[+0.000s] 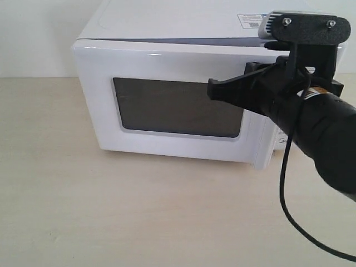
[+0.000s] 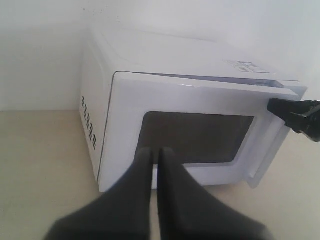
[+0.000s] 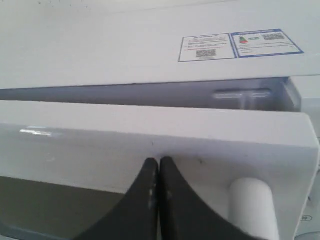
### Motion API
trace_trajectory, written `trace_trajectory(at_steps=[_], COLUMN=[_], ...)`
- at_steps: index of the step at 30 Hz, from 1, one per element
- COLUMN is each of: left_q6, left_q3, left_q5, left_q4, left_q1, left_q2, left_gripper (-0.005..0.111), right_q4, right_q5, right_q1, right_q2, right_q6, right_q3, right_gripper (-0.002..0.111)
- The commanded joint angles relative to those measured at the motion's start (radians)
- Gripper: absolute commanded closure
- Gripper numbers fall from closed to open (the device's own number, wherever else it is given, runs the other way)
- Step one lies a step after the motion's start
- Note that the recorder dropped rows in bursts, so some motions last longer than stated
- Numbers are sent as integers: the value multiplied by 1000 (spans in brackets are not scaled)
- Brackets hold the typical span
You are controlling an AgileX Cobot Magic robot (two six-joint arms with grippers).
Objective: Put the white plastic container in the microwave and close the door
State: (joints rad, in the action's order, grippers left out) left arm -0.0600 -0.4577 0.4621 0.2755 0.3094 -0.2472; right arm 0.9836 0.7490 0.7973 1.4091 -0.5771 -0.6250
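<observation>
The white microwave (image 1: 167,22) stands at the back of the table. Its door (image 1: 167,67) with the dark mesh window (image 1: 178,108) is almost closed, with a narrow gap along the top (image 3: 150,92). My right gripper (image 1: 214,89) is shut and its tips press on the door's front face (image 3: 159,161), beside the white bar handle (image 3: 252,205). My left gripper (image 2: 155,152) is shut with nothing in it and hangs in front of the door, apart from it. The white plastic container is hidden from every view.
The pale wooden table (image 1: 111,211) stretches in front of the microwave. A black cable (image 1: 286,189) hangs from the right arm. Stickers (image 3: 240,44) lie on the microwave's top. Vent slots (image 2: 89,122) mark its left side.
</observation>
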Motion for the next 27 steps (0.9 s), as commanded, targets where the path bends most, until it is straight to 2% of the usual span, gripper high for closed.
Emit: trace_trajectory(at_steps=[1, 11, 15, 25, 27], left_q6=[9, 7, 7, 7, 7], left_q3=[4, 4, 4, 4, 4], left_q5=[1, 1, -1, -20, -33], left_q4=[-25, -25, -25, -32, -32], left_q1=[3, 3, 3, 3, 3], left_q2=[2, 2, 2, 2, 2], left_gripper=[102, 102, 102, 102, 102], right_q4=[24, 43, 39, 22, 13], right_q5=[29, 80, 6, 20, -38], right_q1=[3, -1, -92, -104, -141], right_q2=[1, 1, 1, 12, 52], right_q6=[-31, -35, -35, -35, -35], right_q3=[-6, -6, -6, -8, -44], right_gripper=[109, 109, 109, 109, 109])
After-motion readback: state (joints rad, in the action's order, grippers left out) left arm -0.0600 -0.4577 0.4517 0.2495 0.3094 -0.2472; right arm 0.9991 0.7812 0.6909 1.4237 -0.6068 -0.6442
